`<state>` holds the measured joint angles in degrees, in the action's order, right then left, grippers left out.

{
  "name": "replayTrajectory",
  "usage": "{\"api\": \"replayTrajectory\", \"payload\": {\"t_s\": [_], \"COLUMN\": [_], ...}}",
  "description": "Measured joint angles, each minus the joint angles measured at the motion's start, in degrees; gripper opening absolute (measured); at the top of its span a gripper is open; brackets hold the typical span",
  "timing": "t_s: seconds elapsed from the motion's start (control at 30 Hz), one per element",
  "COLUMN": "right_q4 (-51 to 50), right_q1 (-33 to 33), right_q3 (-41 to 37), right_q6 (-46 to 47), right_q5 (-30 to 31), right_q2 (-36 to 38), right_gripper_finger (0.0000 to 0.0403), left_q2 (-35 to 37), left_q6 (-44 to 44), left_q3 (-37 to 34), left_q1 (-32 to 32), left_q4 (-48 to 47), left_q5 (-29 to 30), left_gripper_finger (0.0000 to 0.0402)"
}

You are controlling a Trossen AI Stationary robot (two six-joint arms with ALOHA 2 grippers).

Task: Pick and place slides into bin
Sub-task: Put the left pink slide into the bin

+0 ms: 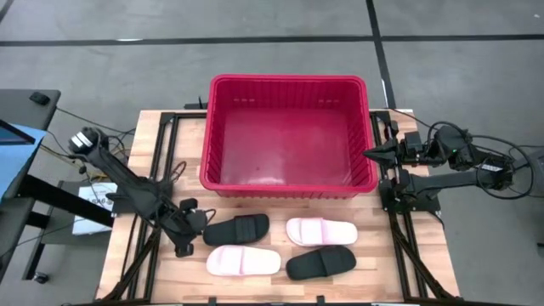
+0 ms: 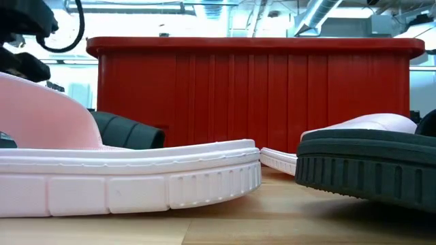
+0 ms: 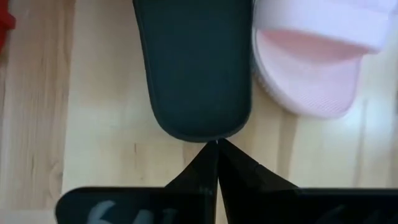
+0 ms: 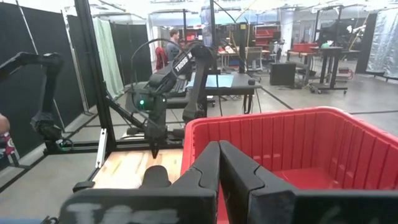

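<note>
Above and just short of the black slide's (image 3: 194,68) heel, the left claw (image 3: 216,147) sits closed; no readable writing.

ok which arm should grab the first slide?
Left. The left gripper sits shut at the end of the black slide, which the left wrist view shows just past its fingertips. The right gripper waits shut beside the bin, away from all four slides.

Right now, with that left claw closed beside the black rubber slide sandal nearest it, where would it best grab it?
Probably the thin sole end of the black rubber slide sandal facing the left gripper, approached from the left; the sandal lies flat, the end within reach once the fingers open.
</note>
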<state>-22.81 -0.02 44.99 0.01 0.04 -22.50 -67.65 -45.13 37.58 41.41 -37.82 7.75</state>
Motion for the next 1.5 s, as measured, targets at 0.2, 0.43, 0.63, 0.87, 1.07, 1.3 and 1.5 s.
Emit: {"api": "replayTrajectory", "payload": {"t_s": [0.2,0.43,0.63,0.87,1.07,1.3,1.5], "right_q4": [-0.03,-0.09,-0.09,-0.09,-0.09,-0.09,-0.09], "right_q1": [-0.01,0.01,0.01,0.01,0.0,0.01,0.01], "right_q3": [-0.02,0.01,0.01,0.01,0.0,0.01,-0.01], "right_q6": [0.01,0.0,0.0,0.0,0.0,0.0,0.0], "right_q5": [0.0,-0.01,0.01,0.02,0.0,-0.01,0.01], "right_q2": [0.0,0.0,0.01,0.0,0.0,0.01,0.01], "right_gripper_finger": [0.0,0.0,0.0,0.0,0.0,0.0,0.0], "left_q2": [-4.16,-5.61,-5.59,-5.56,-5.56,-5.56,-5.56], "left_q6": [3.77,4.74,9.35,16.95,32.19,43.23,44.68], "left_q3": [0.0,0.01,1.29,5.27,8.35,9.22,9.22], "left_q1": [0.78,0.97,2.0,4.13,5.91,5.95,5.08], "left_q4": [-0.25,-0.22,-1.73,-6.51,-6.79,-6.79,-5.63], "left_q5": [-0.02,0.0,1.63,10.49,18.05,18.0,13.67], "left_gripper_finger": [0.0,0.0,0.0,0.0,0.0,0.0,0.0]}}
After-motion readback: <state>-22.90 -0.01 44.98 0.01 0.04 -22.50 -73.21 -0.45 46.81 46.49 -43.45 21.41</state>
